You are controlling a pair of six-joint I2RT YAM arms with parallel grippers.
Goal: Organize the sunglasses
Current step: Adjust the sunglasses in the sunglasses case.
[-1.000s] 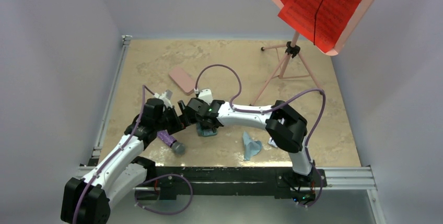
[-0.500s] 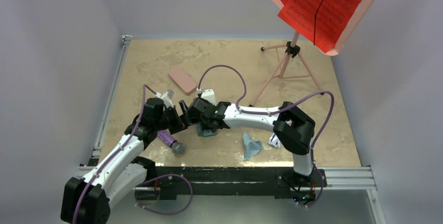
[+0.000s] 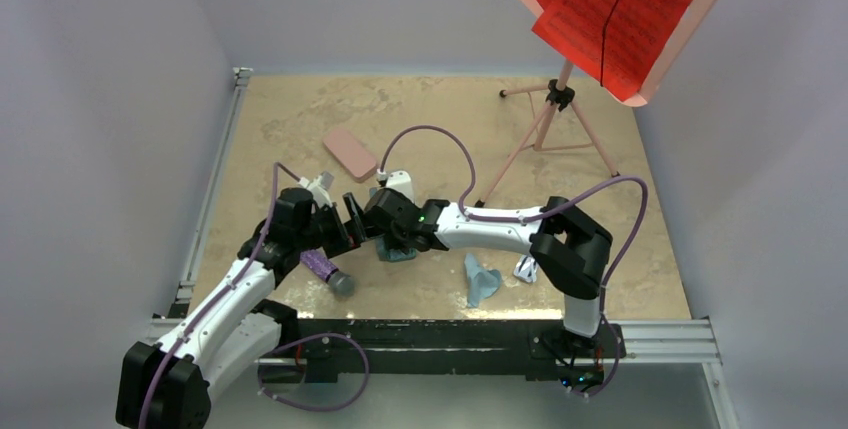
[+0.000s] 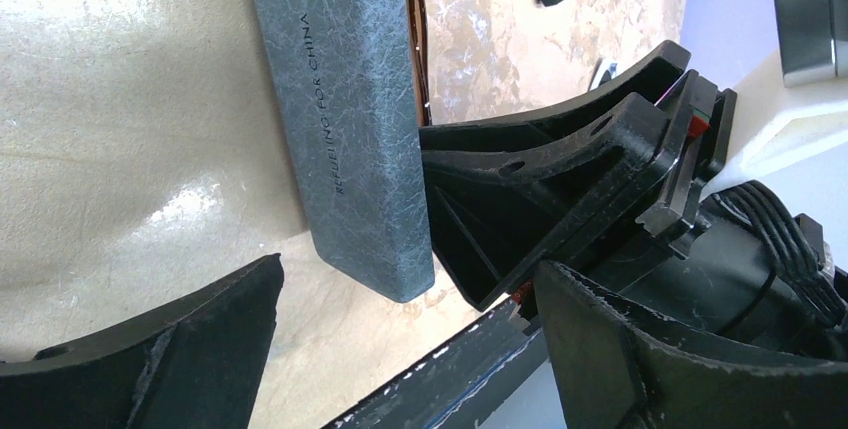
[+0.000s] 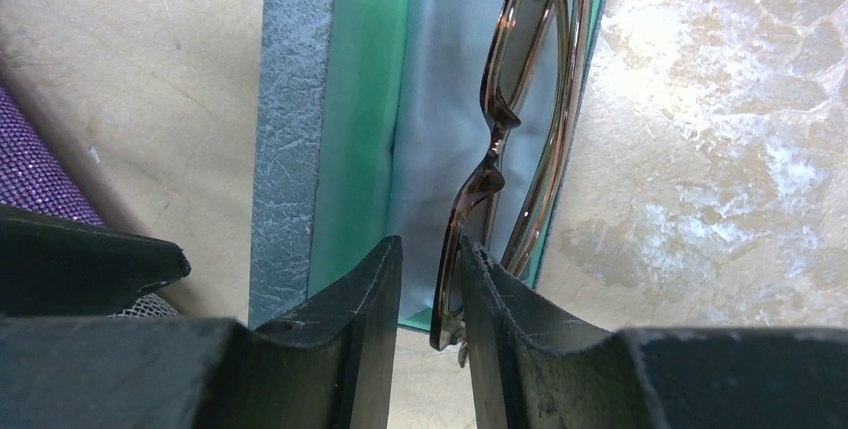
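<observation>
The brown sunglasses (image 5: pixel 500 99) lie folded along the right side of the open grey-blue case (image 5: pixel 290 99), on the grey-blue cloth inside it. My right gripper (image 5: pixel 432 259) is over the case's near end. Its fingers are a narrow gap apart with the frame's end between them, against the right finger and clear of the left one. In the top view it (image 3: pixel 385 232) is over the case (image 3: pixel 400 252). My left gripper (image 4: pixel 400 349) is wide open and empty just left of the case (image 4: pixel 340 99); in the top view it is at the case's left (image 3: pixel 348 224). The white sunglasses (image 3: pixel 525 269) lie at the right.
A pink case (image 3: pixel 350 152) lies behind the grippers. A light blue cloth (image 3: pixel 480 279) lies by the white sunglasses. A purple cylinder (image 3: pixel 325 269) lies under my left arm. A pink music stand (image 3: pixel 555 119) with red sheets (image 3: pixel 610 9) stands at the back right.
My right arm's elbow has swung to the right and its gripper has shifted slightly right over the case. The left arm has not moved.
</observation>
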